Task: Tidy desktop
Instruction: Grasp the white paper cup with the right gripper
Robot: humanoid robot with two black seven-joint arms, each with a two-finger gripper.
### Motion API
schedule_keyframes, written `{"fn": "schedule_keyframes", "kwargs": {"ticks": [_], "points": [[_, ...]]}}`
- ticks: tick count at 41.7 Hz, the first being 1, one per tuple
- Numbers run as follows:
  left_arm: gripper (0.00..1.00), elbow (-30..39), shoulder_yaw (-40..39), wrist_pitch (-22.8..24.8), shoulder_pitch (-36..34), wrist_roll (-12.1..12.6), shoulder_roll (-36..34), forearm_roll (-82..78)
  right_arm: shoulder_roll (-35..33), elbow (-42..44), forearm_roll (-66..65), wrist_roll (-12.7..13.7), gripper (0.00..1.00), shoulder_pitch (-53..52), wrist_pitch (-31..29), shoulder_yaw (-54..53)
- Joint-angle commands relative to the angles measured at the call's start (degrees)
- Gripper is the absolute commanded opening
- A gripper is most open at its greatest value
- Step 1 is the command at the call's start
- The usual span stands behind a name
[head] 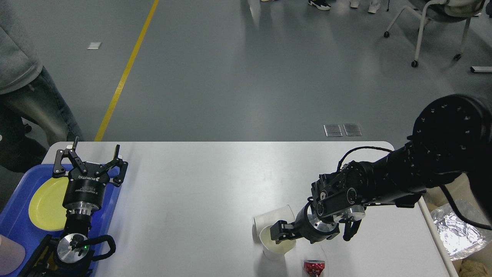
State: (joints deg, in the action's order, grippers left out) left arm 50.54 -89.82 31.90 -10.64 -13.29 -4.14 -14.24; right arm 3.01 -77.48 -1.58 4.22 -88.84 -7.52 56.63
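The desktop (207, 184) is a wide white tabletop. Near its front edge an upright white paper cup (273, 251) stands against a second paper cup (273, 218) lying on its side. A red crumpled wrapper (314, 267) lies just right of them. My right gripper (280, 232) reaches in low from the right, and its dark fingers sit at the upright cup's rim and over its mouth. The fingers cannot be told apart. My left gripper (94, 154) stands open and empty at the table's left end, beside the blue tray (15, 227).
A yellow plate (46, 204) lies in the blue tray. A beige bin (438, 246) holding crumpled foil (457, 231) stands off the table's right end. A person (27, 77) stands at the far left, and a wheeled chair (434, 19) is on the floor beyond.
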Motion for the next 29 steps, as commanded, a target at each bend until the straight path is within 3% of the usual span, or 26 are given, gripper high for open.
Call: {"fn": "schedule_keyframes", "kwargs": {"ticks": [1, 7, 9, 11, 29], "points": [[0.96, 0.0, 0.0, 0.0, 0.0, 0.0, 0.0, 0.0, 0.2, 0.3, 0.3, 0.1, 0.64, 0.5, -0.4, 0.0], [0.96, 0.0, 0.0, 0.0, 0.0, 0.0, 0.0, 0.0, 0.2, 0.3, 2.5, 1.2, 0.26, 0.5, -0.9, 0.0], [0.96, 0.0, 0.0, 0.0, 0.0, 0.0, 0.0, 0.0, 0.3, 0.3, 2.7, 2.5, 0.06, 0.6, -1.0, 0.0], [0.96, 0.0, 0.0, 0.0, 0.0, 0.0, 0.0, 0.0, 0.3, 0.3, 2.7, 3.2, 0.00, 0.6, -1.1, -0.1], [0.96, 0.0, 0.0, 0.0, 0.0, 0.0, 0.0, 0.0, 0.3, -0.5, 2.7, 3.5, 0.00, -0.5, -1.2, -0.6]]}}
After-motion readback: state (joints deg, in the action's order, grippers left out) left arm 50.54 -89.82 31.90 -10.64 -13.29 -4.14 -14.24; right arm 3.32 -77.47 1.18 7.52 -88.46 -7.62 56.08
